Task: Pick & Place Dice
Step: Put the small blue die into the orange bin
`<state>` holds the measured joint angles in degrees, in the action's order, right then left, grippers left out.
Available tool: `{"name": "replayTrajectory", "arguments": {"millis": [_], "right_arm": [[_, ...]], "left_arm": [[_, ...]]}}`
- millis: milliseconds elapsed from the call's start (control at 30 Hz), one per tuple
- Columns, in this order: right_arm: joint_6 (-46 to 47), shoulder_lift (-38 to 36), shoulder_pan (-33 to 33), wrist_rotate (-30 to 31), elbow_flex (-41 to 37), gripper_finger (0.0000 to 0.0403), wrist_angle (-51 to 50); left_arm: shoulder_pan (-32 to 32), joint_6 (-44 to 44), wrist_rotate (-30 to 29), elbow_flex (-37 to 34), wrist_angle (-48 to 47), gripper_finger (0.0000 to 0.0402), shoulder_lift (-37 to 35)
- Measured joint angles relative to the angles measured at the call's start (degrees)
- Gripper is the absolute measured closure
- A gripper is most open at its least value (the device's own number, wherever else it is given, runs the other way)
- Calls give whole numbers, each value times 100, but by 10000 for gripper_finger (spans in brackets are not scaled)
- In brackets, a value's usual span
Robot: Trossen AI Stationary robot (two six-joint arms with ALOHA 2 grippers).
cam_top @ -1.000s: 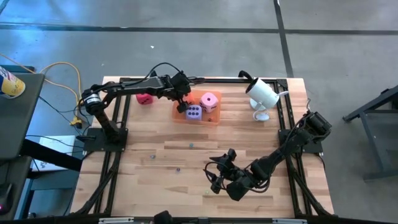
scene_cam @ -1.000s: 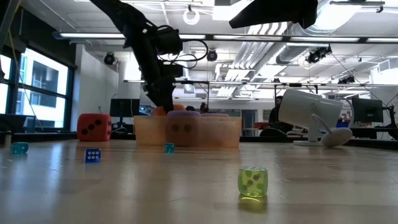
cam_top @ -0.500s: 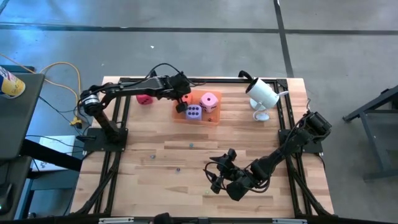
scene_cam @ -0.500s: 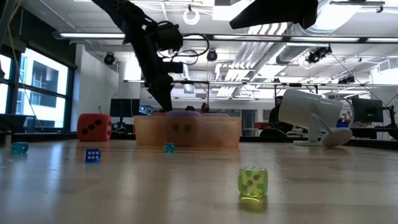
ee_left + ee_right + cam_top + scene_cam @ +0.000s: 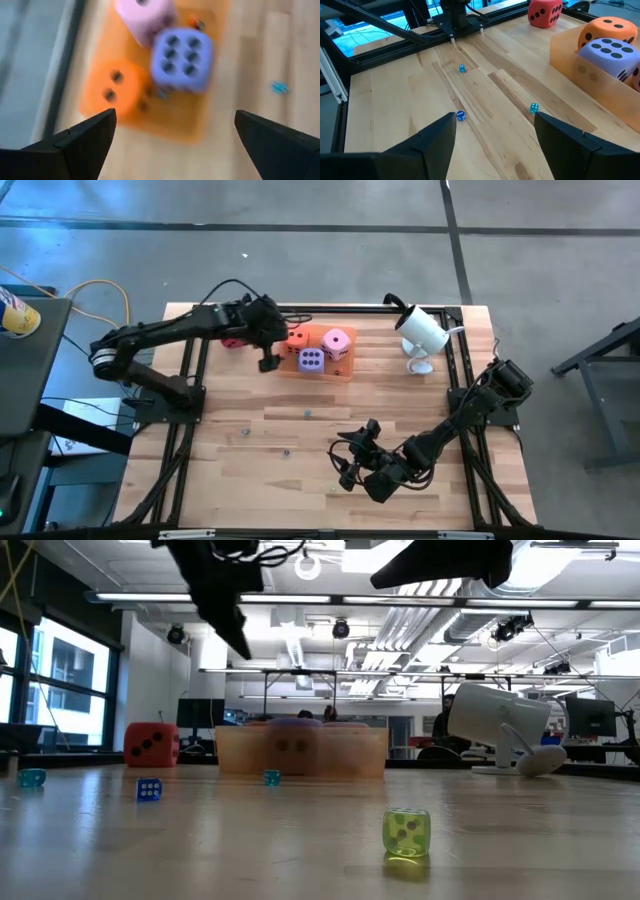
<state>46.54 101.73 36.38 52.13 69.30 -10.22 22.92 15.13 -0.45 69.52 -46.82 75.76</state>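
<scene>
1. My left hand [image 5: 268, 352] hung wide open and empty beside the tray [image 5: 345, 372].
2. Orange die [image 5: 297, 337], purple die [image 5: 312, 360] and pink die [image 5: 337, 342] sat in it; red die [image 5: 232, 339] waited on the worktop [image 5: 260, 420].
3. Reaching for red, I risked my arm clipping the tray.
4. Right hand [image 5: 350, 465] idled open, near edge.

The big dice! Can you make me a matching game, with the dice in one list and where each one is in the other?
Things:
1. orange die
2. purple die
3. light pink die
4. red die

Places:
A. on the bare table, outside the tray
B. in the tray, on the side nearest the white camera
C. in the tray, right beside the left claw
D. in the tray, showing six pips on top

Pairs: 1-C, 2-D, 3-B, 4-A
</scene>
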Motion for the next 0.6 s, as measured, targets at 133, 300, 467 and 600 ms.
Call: {"name": "replayTrajectory", "arguments": {"millis": [133,300,467,600], "right_arm": [[142,0,0,-23,0,145,-7],[169,0,0,-23,0,145,-15],[169,0,0,-23,0,145,-19],[169,0,0,-23,0,145,-71]], "left_arm": [[22,-470,325,0,-1074,5,-181],[22,-903,487,-59,-2226,4,-188],[26,-1084,542,-278,-2521,4,-188],[24,-1089,831,-592,-2426,4,-188]]}}
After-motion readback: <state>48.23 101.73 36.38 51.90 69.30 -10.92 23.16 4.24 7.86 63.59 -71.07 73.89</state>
